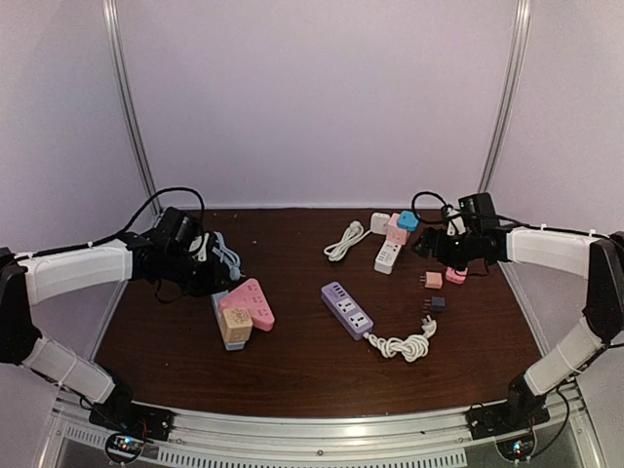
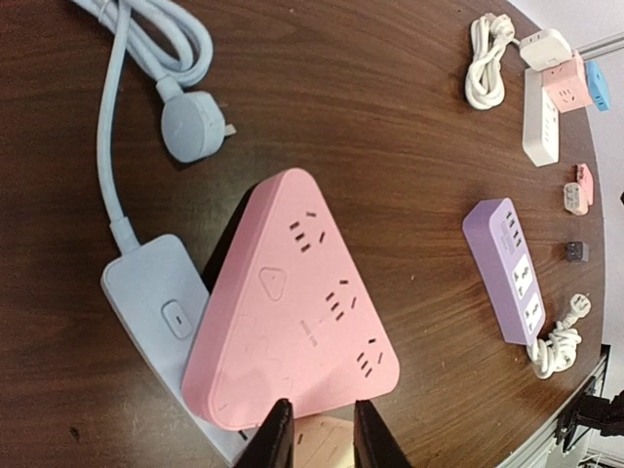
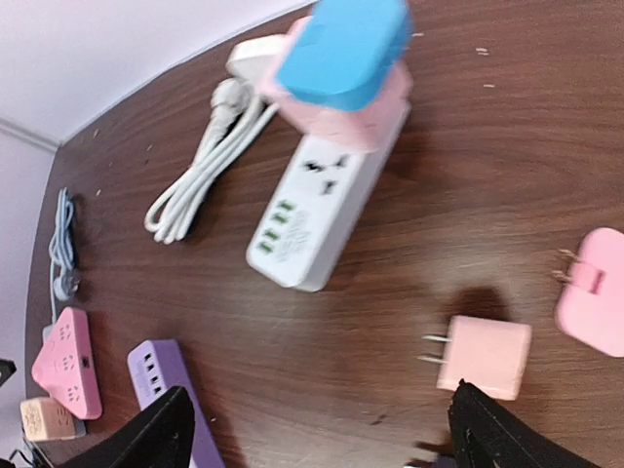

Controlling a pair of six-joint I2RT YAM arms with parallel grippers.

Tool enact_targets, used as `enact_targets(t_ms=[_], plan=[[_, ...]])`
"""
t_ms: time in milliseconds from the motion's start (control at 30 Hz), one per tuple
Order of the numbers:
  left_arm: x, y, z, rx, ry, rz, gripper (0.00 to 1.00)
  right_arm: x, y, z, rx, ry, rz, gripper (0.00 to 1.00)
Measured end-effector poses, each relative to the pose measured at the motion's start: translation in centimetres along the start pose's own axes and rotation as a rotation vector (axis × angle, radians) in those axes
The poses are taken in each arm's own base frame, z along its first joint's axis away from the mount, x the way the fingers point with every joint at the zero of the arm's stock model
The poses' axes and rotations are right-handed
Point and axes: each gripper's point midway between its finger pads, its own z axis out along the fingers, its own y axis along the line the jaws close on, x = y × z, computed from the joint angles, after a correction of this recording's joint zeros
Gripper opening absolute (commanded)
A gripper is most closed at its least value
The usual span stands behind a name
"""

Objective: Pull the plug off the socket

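Observation:
A white power strip (image 3: 327, 210) lies at the back right and carries a pink cube adapter (image 3: 375, 122) with a blue plug (image 3: 341, 44) seated in it. A loose pink plug (image 3: 483, 356) with two bare prongs lies on the table (image 3: 409, 283), just beyond the tip of one finger of my right gripper (image 3: 317, 434). That gripper is wide open and empty; from above it (image 1: 447, 258) hangs behind this plug (image 1: 433, 280). My left gripper (image 2: 317, 429) hovers over a pink triangular socket (image 2: 292, 312) with its jaws a narrow gap apart. A tan cube (image 2: 327, 444) shows through the gap, and nothing is gripped.
The pink triangular socket (image 1: 249, 302) and the tan cube (image 1: 235, 325) sit on a grey-blue strip (image 2: 156, 302), whose cord and plug (image 2: 195, 127) lie behind it. A purple strip (image 1: 347, 310) with a coiled white cord (image 1: 405, 343) lies mid-table. Another pink plug (image 3: 595, 292) and a dark plug (image 1: 436, 303) lie at the right.

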Motion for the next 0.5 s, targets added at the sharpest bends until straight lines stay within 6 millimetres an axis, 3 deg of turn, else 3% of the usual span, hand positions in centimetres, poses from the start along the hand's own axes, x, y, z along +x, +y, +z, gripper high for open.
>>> enact_targets(t_ms=[267,400,500], plan=[[2.5,2.2,-0.1,-0.011,0.017,-0.050,0.23,6.5,16.0,2.2,-0.179,0.142,-0.290,0.92],[3.0,2.7,0.2,-0.003,0.028,-0.074,0.27,9.9,21.6,3.9,-0.241,0.202,-0.374,0.92],[2.8,2.2,-0.3,0.019,0.014,-0.076,0.36,11.9,24.9,5.6,-0.281,0.238,-0.414,0.92]])
